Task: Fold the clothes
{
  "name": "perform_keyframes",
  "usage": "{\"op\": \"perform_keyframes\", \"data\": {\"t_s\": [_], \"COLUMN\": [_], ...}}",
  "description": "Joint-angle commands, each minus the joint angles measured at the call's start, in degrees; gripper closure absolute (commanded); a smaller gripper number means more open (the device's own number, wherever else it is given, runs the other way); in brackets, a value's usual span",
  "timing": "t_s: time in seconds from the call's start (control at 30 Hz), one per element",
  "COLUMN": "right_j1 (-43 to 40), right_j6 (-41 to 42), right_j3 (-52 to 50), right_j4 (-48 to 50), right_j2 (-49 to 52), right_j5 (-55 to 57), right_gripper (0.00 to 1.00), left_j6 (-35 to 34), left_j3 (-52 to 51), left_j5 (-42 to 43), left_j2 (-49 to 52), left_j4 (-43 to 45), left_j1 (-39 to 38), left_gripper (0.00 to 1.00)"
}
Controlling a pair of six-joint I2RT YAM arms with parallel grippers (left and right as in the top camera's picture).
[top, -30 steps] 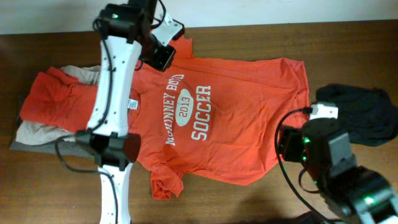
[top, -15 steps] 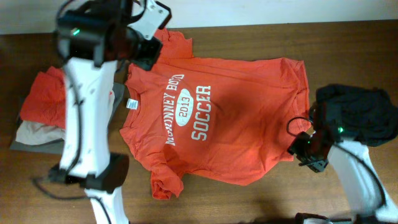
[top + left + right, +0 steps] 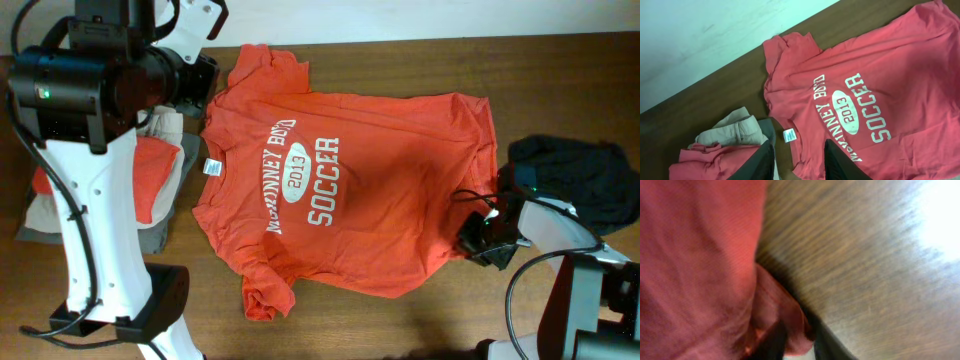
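The clothes, a red-orange T-shirt [image 3: 380, 190] with white lettering, lie spread flat and face up on the table, neck tag [image 3: 211, 167] to the left. One sleeve [image 3: 268, 295] is bunched at the front. My right gripper [image 3: 478, 240] sits low at the hem's front right corner. In the right wrist view it [image 3: 797, 340] is shut on a fold of the shirt's [image 3: 700, 255] edge. My left gripper [image 3: 193, 75] hangs high, left of the collar. In the left wrist view it [image 3: 797, 150] is open and empty above the shirt [image 3: 865, 90] and its tag [image 3: 789, 135].
A pile of folded garments lies at the left: a red-orange one [image 3: 150, 175], a beige one [image 3: 45, 212] and a grey one [image 3: 150, 238]. A black garment [image 3: 580, 180] is heaped at the right edge. The white wall [image 3: 450, 18] borders the table's far side.
My left arm has lifted and swung left, away from the far sleeve, and its jaws have opened. My right gripper has come down onto the hem corner and closed on it.
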Motion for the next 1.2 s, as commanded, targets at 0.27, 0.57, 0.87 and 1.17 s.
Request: {"op": "perform_keyframes", "data": {"t_s": [0.27, 0.57, 0.87, 1.17], "right_j1": [-0.17, -0.5, -0.66, -0.48], "right_j6": [2.45, 4.61, 6.51, 1.86], "right_j3": [6.21, 12.87, 12.39, 12.39], "right_j4": [-16.87, -28.52, -30.45, -23.91], "right_j2": [-10.4, -23.85, -21.51, -21.51], "right_j5": [19.87, 33.57, 32.61, 23.58], "right_gripper": [0.96, 0.96, 0.44, 0.27], "left_j6": [-0.63, -1.36, -2.56, -4.2], "left_j3": [-0.09, -0.09, -0.09, -0.98], "left_j5": [-0.22, -0.2, -0.5, -0.57], "left_j2": [0.07, 0.04, -5.81, -8.26], "left_j4": [1.33, 1.42, 1.07, 0.96], "left_j1": [2.8, 2.8, 2.8, 2.8], "left_gripper": [0.65, 0.63, 0.56, 0.5]}}
